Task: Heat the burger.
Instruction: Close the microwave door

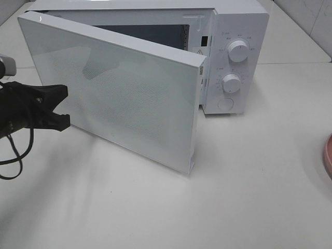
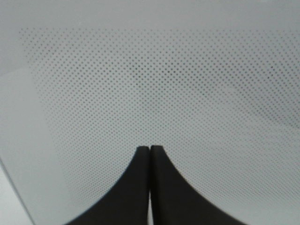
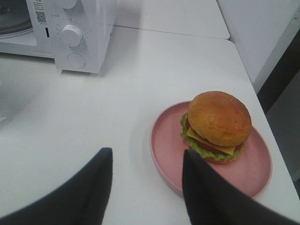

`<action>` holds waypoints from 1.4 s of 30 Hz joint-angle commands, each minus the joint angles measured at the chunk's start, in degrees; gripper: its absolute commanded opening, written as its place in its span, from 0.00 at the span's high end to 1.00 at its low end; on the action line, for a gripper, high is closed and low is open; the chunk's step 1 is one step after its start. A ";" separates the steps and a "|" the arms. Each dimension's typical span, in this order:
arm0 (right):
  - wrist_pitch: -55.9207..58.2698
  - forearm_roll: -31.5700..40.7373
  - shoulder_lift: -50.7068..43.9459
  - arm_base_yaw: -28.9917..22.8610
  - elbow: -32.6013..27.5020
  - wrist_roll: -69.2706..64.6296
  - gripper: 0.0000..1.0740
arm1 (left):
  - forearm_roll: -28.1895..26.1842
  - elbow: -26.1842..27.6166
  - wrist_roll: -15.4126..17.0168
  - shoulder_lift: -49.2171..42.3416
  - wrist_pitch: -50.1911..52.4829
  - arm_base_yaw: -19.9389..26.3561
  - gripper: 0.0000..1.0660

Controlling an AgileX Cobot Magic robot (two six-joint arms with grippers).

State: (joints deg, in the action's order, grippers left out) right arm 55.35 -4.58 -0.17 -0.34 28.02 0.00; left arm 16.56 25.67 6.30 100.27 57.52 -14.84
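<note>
The burger (image 3: pixel 218 119), with a tan-orange bun, lettuce, cheese and tomato, sits on a salmon-pink dish (image 3: pixel 164 140) at the right end of the table. Only the dish's rim (image 1: pixel 328 155) shows in the high view. My right gripper (image 3: pixel 146 159) hovers open just in front of the dish. One of its fingers (image 3: pixel 194 173) overlaps the dish's near rim, and nothing is held. My left gripper (image 2: pixel 150 149) is shut and empty, its tips right up against the dotted window of the microwave door (image 1: pixel 119 98), near the door's left edge (image 1: pixel 66 106).
The white microwave (image 1: pixel 233 52) stands at the back with its door swung partly open toward the front. Its two knobs (image 1: pixel 237 51) face the front. The table's right edge (image 3: pixel 243 70) lies just to the right of the dish.
</note>
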 commanded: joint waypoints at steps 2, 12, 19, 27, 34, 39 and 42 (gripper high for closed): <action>-0.34 -0.23 -1.60 0.11 0.00 0.69 0.54 | -9.40 3.09 -4.53 1.60 0.52 -3.72 1.00; -0.34 -0.23 -1.60 0.11 0.00 0.69 0.54 | -16.56 8.42 -8.59 4.35 -0.17 -7.39 1.00; -0.34 -0.23 -1.60 0.11 0.00 0.69 0.54 | -18.22 13.75 -9.00 6.76 -1.78 -9.11 1.00; -0.34 -0.23 -1.60 0.11 0.00 0.63 0.54 | -20.80 18.45 -9.00 9.00 -2.06 -11.75 1.00; -0.34 -0.23 -1.60 0.11 0.00 0.63 0.54 | -23.55 23.61 -11.00 11.12 -3.32 -14.04 1.00; -0.34 -0.23 -1.60 0.11 0.00 0.63 0.54 | -27.33 28.02 -14.84 13.98 -3.84 -15.64 1.00; -0.34 -0.23 -1.60 0.11 0.00 0.63 0.54 | -27.27 33.17 -15.53 16.27 -6.36 -15.81 1.00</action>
State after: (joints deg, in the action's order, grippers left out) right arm 55.35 -4.53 -0.17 -0.34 28.02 0.00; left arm -1.43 53.06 -8.54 114.76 51.57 -31.97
